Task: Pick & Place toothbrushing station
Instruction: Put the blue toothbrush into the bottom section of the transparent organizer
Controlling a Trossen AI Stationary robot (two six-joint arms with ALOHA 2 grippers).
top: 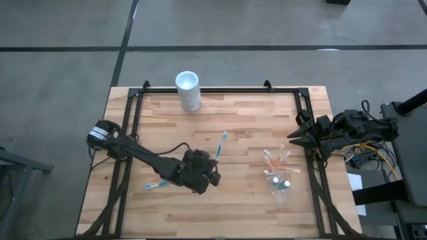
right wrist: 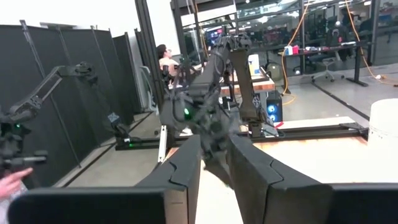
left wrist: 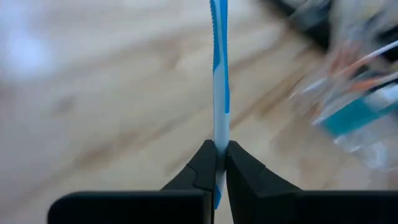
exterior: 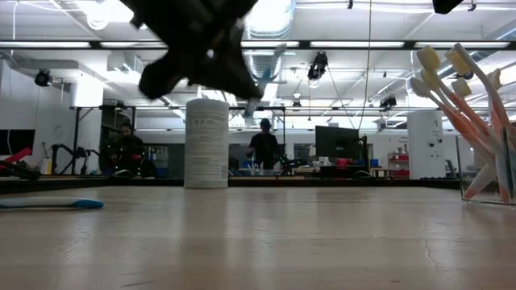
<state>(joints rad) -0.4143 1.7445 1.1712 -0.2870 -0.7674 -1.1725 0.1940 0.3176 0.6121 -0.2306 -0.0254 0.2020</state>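
Left gripper (top: 215, 157) jaws pinch a blue-and-white toothbrush (left wrist: 219, 93) mid-table, long axis toward one o'clock, clear cup (top: 280, 180) of orange brushes lying at three o'clock, right gripper (top: 293, 137) parked nearer it with jaws narrowly apart, empty.

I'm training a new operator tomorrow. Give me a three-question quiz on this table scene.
1. True or false: the left hand is shut on a blue-and-white toothbrush.
2. Where does the right hand wait? A) over the tall white cup B) at the table's right edge.
3. Fill in: the orange-and-white toothbrushes stand in a small clear plastic ____.

Key: 1 true; 2 B; 3 cup.
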